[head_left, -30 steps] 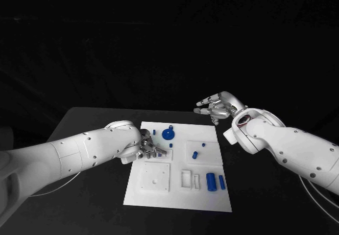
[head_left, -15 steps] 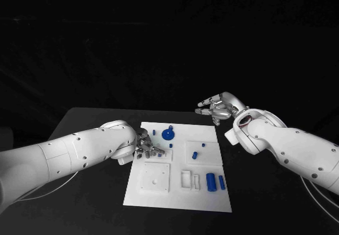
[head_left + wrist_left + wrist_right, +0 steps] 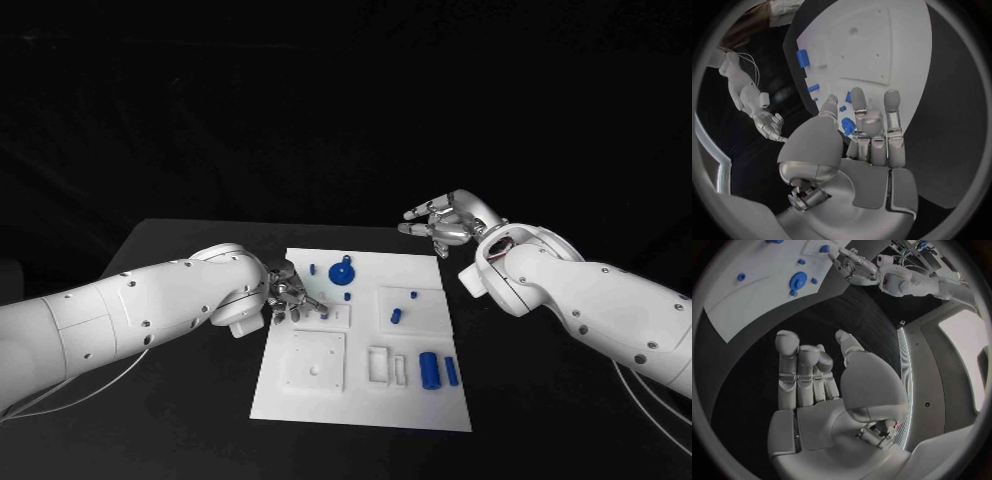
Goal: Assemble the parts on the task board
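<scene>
Blue cylinder (image 3: pixel 430 371) lengthwise, seemingly flat.

The task board (image 3: pixel 368 390) looks like smooth, matt white plastic. On it, the parts (image 3: pixel 428 370) are blue with a plastic look and a slight sheen. Beneath the board, the worktop (image 3: pixel 188 250) is matt black. The left hand (image 3: pixel 287 297) and right hand (image 3: pixel 444 220) look like silvery metal, satin-smooth. The arm shells are glossy white plastic.

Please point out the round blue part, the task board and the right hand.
round blue part (image 3: pixel 343 273), head view, its disc face.
task board (image 3: pixel 361 405), head view, bare near margin.
right hand (image 3: pixel 444 221), head view, its palm.
</scene>
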